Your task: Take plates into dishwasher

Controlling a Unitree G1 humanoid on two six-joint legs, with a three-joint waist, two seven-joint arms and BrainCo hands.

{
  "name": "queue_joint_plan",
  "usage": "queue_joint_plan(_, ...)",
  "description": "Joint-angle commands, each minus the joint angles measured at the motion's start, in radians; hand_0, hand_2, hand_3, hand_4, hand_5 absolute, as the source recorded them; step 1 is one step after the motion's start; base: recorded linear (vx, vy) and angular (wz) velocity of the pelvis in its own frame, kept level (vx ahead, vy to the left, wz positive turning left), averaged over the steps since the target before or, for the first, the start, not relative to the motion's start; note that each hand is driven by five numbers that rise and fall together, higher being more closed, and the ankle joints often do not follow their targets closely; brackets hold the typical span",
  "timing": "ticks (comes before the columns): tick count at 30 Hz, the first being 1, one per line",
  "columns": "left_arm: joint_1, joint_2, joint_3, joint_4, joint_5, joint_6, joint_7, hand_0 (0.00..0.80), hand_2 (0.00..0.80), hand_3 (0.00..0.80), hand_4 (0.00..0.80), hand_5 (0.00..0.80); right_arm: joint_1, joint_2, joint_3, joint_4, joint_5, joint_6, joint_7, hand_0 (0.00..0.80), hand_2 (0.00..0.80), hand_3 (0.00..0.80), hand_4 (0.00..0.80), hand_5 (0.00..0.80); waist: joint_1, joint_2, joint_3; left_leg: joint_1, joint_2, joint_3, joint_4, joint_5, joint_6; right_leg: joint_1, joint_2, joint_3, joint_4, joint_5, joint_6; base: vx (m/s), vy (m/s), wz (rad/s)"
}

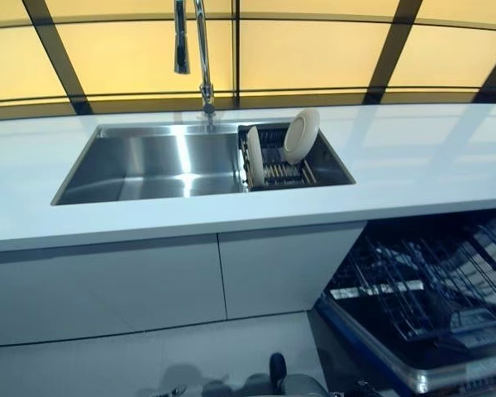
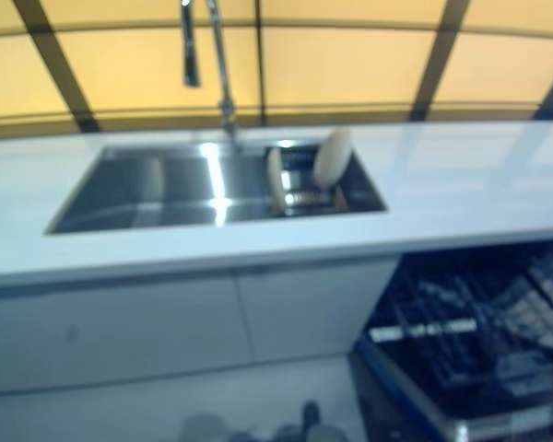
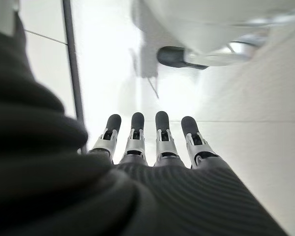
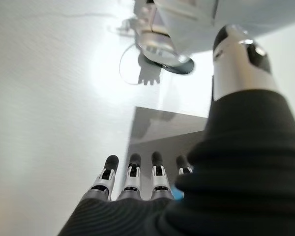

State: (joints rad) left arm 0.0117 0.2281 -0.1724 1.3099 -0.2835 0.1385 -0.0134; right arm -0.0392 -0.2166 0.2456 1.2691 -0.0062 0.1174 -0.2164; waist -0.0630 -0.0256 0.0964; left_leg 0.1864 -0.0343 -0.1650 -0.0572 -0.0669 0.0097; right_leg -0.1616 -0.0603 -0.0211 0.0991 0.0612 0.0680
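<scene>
Upper centre of frame: two cream round plates stand in the dark wire rack inside the steel sink.
Left hand and right hand hang relaxed, empty; a hurried grab could topple plates before reaching the open dishwasher basket, lower right.

My right hand hangs over the floor, holding nothing. My fingers extend straight in a row, dark tips pointing away from the wrist. My thumb stands apart from them, also straight. The dark ribbed cover of my hand and wrist fills one corner. Past my fingertips, a darker grey rectangular panel borders the pale floor.
</scene>
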Motion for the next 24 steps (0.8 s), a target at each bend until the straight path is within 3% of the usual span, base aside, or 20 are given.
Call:
queue_joint_plan(1, -0.040, 0.008, -0.004, -0.016, 0.095, -0.014, -0.044, 0.000, 0.000, 0.000, 0.000, 0.000, -0.044, -0.048, 0.005, -0.020, 0.019, -0.037, 0.056, 0.000, 0.000, 0.000, 0.000, 0.000, 0.015, 0.003, 0.004, 0.019, -0.032, 0.058, 0.104, -0.084, 0.033, 0.069, -0.008, -0.007, -0.050, 0.069, 0.020, 0.270, -0.090, 0.39)
queue_joint_plan(3, -0.039, 0.013, -0.009, -0.027, 0.108, -0.011, -0.051, 0.000, 0.000, 0.000, 0.000, 0.000, -0.045, -0.055, 0.009, -0.039, 0.023, -0.077, 0.098, 0.000, 0.000, 0.000, 0.000, 0.000, 0.017, 0.001, 0.000, 0.024, -0.025, 0.060, 0.104, -0.089, 0.025, 0.080, -0.005, -0.013, -0.049, 0.055, 0.015, 0.209, -0.077, 0.36)
queue_joint_plan(5, -0.034, 0.032, -0.014, -0.052, 0.111, 0.004, -0.055, 0.000, 0.000, 0.000, 0.000, 0.000, -0.058, -0.093, 0.037, -0.147, 0.037, -0.112, 0.319, 0.000, 0.000, 0.000, 0.000, 0.000, 0.014, -0.004, -0.010, 0.035, -0.003, 0.062, 0.146, -0.103, -0.001, 0.075, -0.006, -0.039, -0.025, 0.031, -0.001, 0.211, -0.096, 0.17)
queue_joint_plan(7, -0.012, 0.062, 0.005, -0.082, 0.112, 0.022, -0.055, 0.000, 0.000, 0.000, 0.000, 0.000, -0.057, -0.159, 0.090, -0.354, 0.039, -0.070, 0.545, 0.000, 0.000, 0.000, 0.000, 0.000, 0.008, -0.011, -0.017, 0.020, 0.040, 0.076, 0.289, 0.000, -0.032, 0.075, 0.001, -0.058, -0.020, 0.008, -0.029, 0.119, -0.095, -0.08)
queue_joint_plan(8, 0.007, 0.081, 0.021, -0.103, 0.122, 0.025, -0.063, 0.000, 0.000, 0.000, 0.000, 0.000, -0.045, -0.214, 0.101, -0.494, 0.058, -0.023, 0.669, 0.000, 0.000, 0.000, 0.000, 0.000, 0.013, -0.026, -0.009, -0.058, 0.049, 0.091, 0.427, 0.080, -0.040, 0.093, -0.002, -0.061, -0.023, -0.001, -0.046, 0.129, -0.142, -0.03)
queue_joint_plan(9, 0.025, 0.100, 0.038, -0.118, 0.123, 0.023, -0.071, 0.000, 0.000, 0.000, 0.000, 0.000, -0.033, -0.273, 0.112, -0.609, 0.076, -0.017, 0.790, 0.000, 0.000, 0.000, 0.000, 0.000, 0.023, -0.052, 0.006, -0.168, 0.035, 0.112, 0.599, 0.123, -0.036, 0.112, -0.013, -0.053, -0.020, -0.011, -0.066, 0.095, -0.117, -0.02)
queue_joint_plan(10, 0.028, 0.103, 0.041, -0.120, 0.124, 0.023, -0.074, 0.000, 0.000, 0.000, 0.000, 0.000, -0.030, -0.283, 0.114, -0.632, 0.082, -0.007, 0.801, 0.000, 0.000, 0.000, 0.000, 0.000, 0.025, -0.053, 0.008, -0.196, 0.034, 0.115, 0.629, 0.120, -0.035, 0.115, -0.012, -0.051, -0.019, -0.014, -0.068, 0.138, -0.094, -0.10)
queue_joint_plan(11, 0.043, 0.121, 0.057, -0.128, 0.124, 0.024, -0.086, 0.000, 0.000, 0.000, 0.000, 0.000, -0.019, -0.333, 0.123, -0.722, 0.096, -0.011, 0.891, 0.000, 0.000, 0.000, 0.000, 0.000, 0.040, -0.065, 0.027, -0.303, 0.025, 0.135, 0.677, 0.135, -0.033, 0.149, -0.010, -0.035, -0.015, -0.033, -0.079, 0.245, 0.007, -0.34)
queue_joint_plan(12, 0.063, 0.140, 0.068, -0.129, 0.102, 0.021, -0.096, 0.000, 0.000, 0.000, 0.000, 0.000, -0.013, -0.410, 0.123, -0.825, 0.129, -0.003, 1.029, 0.000, 0.000, 0.000, 0.000, 0.000, 0.060, -0.055, 0.045, -0.360, 0.042, 0.163, 0.577, 0.134, -0.041, 0.194, 0.004, -0.024, -0.017, -0.059, -0.068, 0.258, 0.022, -0.48)
queue_joint_plan(13, 0.065, 0.140, 0.068, -0.128, 0.100, 0.019, -0.097, 0.000, 0.000, 0.000, 0.000, 0.000, -0.012, -0.418, 0.121, -0.841, 0.136, 0.007, 1.035, 0.000, 0.000, 0.000, 0.000, 0.000, 0.065, -0.051, 0.052, -0.348, 0.044, 0.168, 0.554, 0.132, -0.042, 0.205, 0.006, -0.021, -0.018, -0.063, -0.065, 0.310, 0.140, -0.36)
queue_joint_plan(15, 0.085, 0.166, 0.076, -0.123, 0.110, -0.012, -0.119, 0.000, 0.000, 0.000, 0.000, 0.000, -0.032, -0.502, 0.098, -0.991, 0.212, 0.054, 1.145, 0.000, 0.000, 0.000, 0.000, 0.000, 0.099, -0.018, 0.072, -0.376, 0.070, 0.206, 0.248, 0.197, -0.064, 0.269, 0.034, -0.007, -0.028, -0.099, -0.038, 0.313, 0.201, -0.23)
queue_joint_plan(17, 0.078, 0.182, 0.066, -0.099, 0.126, -0.035, -0.118, 0.000, 0.000, 0.000, 0.000, 0.000, -0.065, -0.546, 0.074, -1.054, 0.282, 0.086, 1.216, 0.000, 0.000, 0.000, 0.000, 0.000, 0.100, -0.028, 0.068, -0.332, 0.040, 0.190, 0.200, 0.130, -0.036, 0.269, 0.018, 0.009, 0.011, -0.127, -0.025, 0.225, 0.162, -0.38)
queue_joint_plan(18, 0.073, 0.186, 0.062, -0.094, 0.124, -0.039, -0.114, 0.000, 0.000, 0.000, 0.000, 0.000, -0.067, -0.555, 0.067, -1.077, 0.303, 0.098, 1.212, 0.000, 0.000, 0.000, 0.000, 0.000, 0.096, -0.028, 0.065, -0.324, 0.041, 0.194, 0.194, 0.125, -0.033, 0.264, 0.013, 0.006, 0.019, -0.129, -0.021, 0.139, 0.123, -0.41)
queue_joint_plan(19, 0.063, 0.201, 0.058, -0.095, 0.115, -0.045, -0.109, 0.000, 0.000, 0.000, 0.000, 0.000, -0.078, -0.575, 0.040, -1.152, 0.358, 0.164, 1.216, 0.000, 0.000, 0.000, 0.000, 0.000, 0.090, -0.031, 0.061, -0.301, 0.035, 0.177, 0.195, 0.108, -0.025, 0.244, -0.003, 0.000, 0.036, -0.124, -0.009, 0.088, 0.074, -0.36)
queue_joint_plan(21, 0.047, 0.221, 0.061, -0.112, 0.117, -0.039, -0.106, 0.000, 0.000, 0.000, 0.000, 0.000, -0.070, -0.590, -0.015, -1.232, 0.424, 0.221, 1.267, 0.000, 0.000, 0.000, 0.000, 0.000, 0.086, -0.035, 0.060, -0.274, 0.033, 0.166, 0.185, 0.094, -0.025, 0.217, -0.015, -0.019, 0.051, -0.116, 0.006, 0.081, 0.051, -0.35)
queue_joint_plan(24, 0.037, 0.255, 0.061, -0.137, 0.117, -0.026, -0.108, 0.000, 0.000, 0.000, 0.000, 0.000, -0.051, -0.620, -0.077, -1.344, 0.525, 0.280, 1.340, 0.000, 0.000, 0.000, 0.000, 0.000, 0.086, -0.048, 0.050, -0.291, 0.028, 0.180, 0.206, 0.079, -0.021, 0.218, -0.022, -0.025, 0.037, -0.114, 0.010, 0.043, 0.005, -0.22)
